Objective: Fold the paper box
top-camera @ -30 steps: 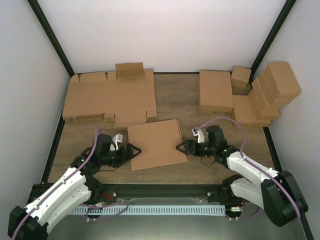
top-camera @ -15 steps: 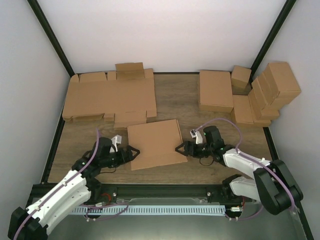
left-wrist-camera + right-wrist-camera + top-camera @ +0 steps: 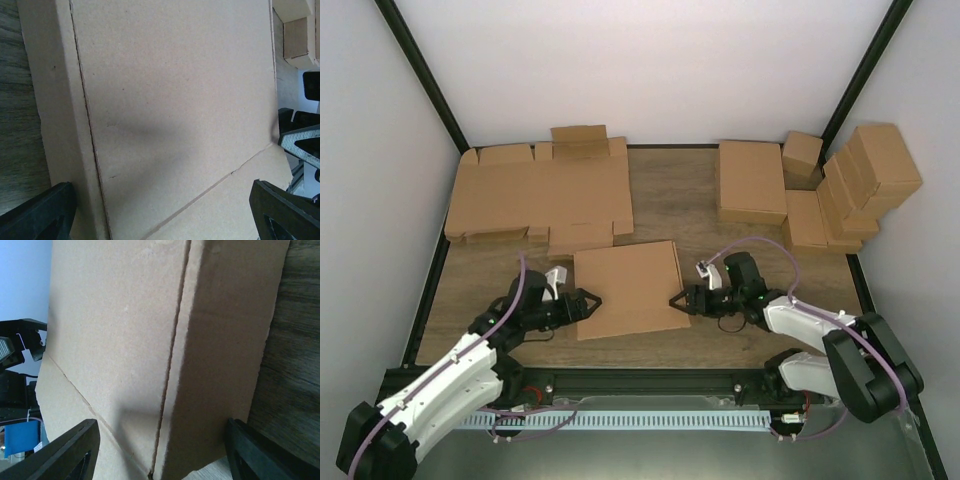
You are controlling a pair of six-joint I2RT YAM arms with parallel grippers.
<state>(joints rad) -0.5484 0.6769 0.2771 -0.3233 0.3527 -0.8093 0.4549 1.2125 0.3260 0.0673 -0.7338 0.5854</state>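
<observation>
Top external view: left gripper (image 3: 592, 304) and right gripper (image 3: 676, 303) both stand with jaws spread, straddling opposite side edges of the paper box (image 3: 630, 288). It lies near the table's (image 3: 680, 200) centre, lid down but front flap not tucked in. Flat cardboard blanks (image 3: 535, 195) lie rear left, and finished boxes (image 3: 860, 180) are stacked rear right.

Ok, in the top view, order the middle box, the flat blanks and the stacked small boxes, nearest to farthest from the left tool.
1. paper box, centre, right beside the left tool.
2. flat blanks, back left.
3. stacked small boxes, back right.
</observation>
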